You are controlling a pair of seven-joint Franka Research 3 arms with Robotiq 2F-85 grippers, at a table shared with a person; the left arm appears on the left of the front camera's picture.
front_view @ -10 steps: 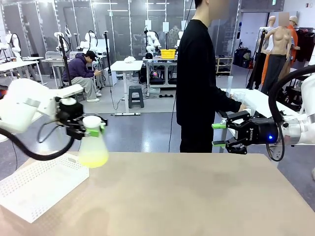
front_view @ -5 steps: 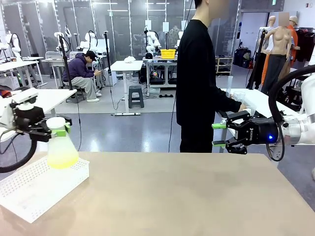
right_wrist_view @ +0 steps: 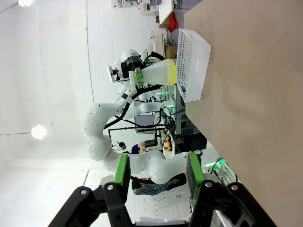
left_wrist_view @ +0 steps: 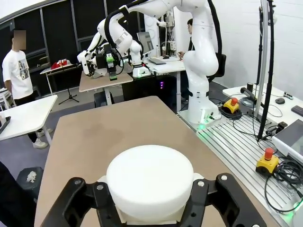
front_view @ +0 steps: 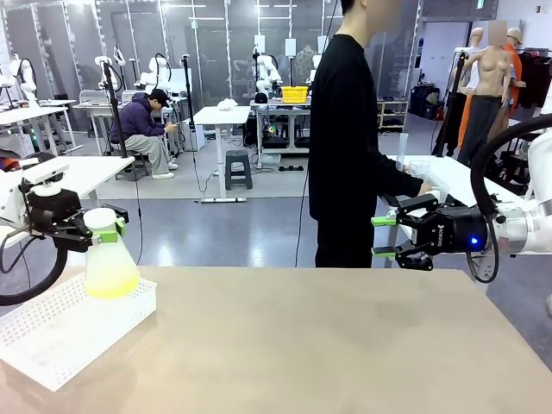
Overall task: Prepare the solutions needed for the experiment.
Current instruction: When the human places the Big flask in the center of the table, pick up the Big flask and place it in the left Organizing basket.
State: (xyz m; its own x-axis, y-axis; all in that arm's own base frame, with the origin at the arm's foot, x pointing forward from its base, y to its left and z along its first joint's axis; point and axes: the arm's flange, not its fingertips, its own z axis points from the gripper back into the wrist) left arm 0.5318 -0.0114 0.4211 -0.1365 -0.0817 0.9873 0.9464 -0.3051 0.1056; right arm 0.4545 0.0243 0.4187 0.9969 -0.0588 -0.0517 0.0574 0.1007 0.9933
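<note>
Yellow-green solutions (front_view: pixel 110 280) — flask (front_view: pixel 109 254) upright

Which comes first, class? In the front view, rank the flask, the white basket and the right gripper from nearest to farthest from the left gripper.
1. Flask: held by its neck in the left gripper.
2. White basket: just below, at the table's left edge.
3. Right gripper: far across, at the right side, open.
</note>
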